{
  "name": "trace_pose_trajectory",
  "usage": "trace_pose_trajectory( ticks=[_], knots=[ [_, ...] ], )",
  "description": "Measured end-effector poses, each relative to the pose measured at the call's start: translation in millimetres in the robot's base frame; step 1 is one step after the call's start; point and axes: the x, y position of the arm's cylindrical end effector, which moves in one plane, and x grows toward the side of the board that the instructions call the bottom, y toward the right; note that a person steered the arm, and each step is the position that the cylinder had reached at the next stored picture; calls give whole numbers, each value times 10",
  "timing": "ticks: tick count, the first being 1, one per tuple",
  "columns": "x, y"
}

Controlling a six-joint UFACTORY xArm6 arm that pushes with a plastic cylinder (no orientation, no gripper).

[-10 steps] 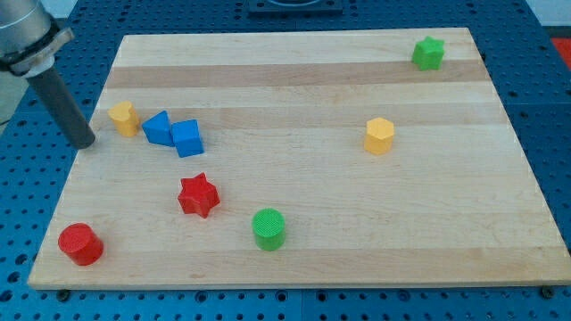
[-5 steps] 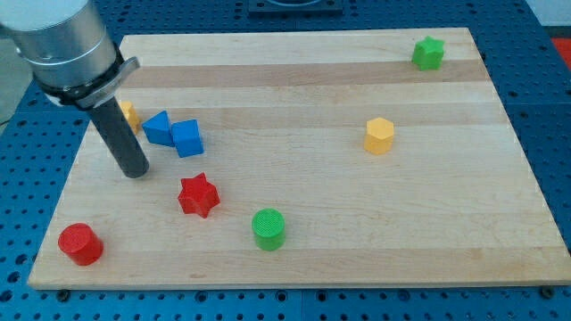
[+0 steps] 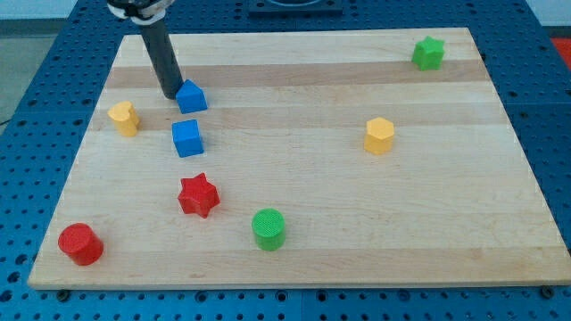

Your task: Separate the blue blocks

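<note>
Tip [image 3: 170,94] touching upper blue block [image 3: 191,96]; rod top cut off.

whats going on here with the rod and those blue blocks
A robot arm with a straight dark rod is pushing small blocks around a wooden board. My tip sits right against the left side of one blue block, near the view's top left. The other blue cube lies below it with a clear gap between them, so the two blues are apart now. A yellow block sits to the left of the pair, and a red star lies below the cube.
</note>
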Motion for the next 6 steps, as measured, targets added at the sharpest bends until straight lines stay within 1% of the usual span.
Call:
trace_pose_trajectory(
  ticks=[1, 2, 3, 5, 6],
  knots=[
    [41, 0],
    [445, 59],
    [891, 244],
    [921, 972],
    [921, 959]
  ],
)
